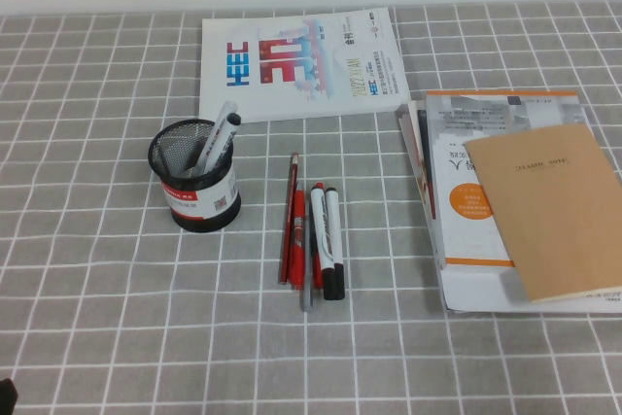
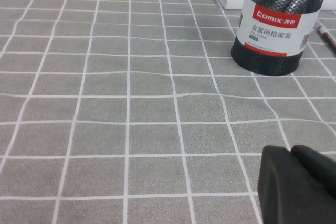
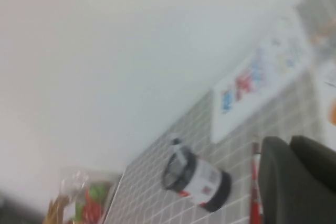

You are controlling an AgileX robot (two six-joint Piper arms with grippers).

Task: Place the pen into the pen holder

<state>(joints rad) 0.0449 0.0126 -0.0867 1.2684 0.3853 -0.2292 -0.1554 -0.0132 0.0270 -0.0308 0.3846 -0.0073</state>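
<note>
"Comix" on pen holder (image 2: 273, 27) label

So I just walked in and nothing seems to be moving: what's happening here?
Neither arm is handling anything. Two markers already stand in the pen holder. The white pen with the black cap lies among the pens on the table beside it. The left gripper hovers over bare cloth near the holder; the right gripper is raised.
</note>
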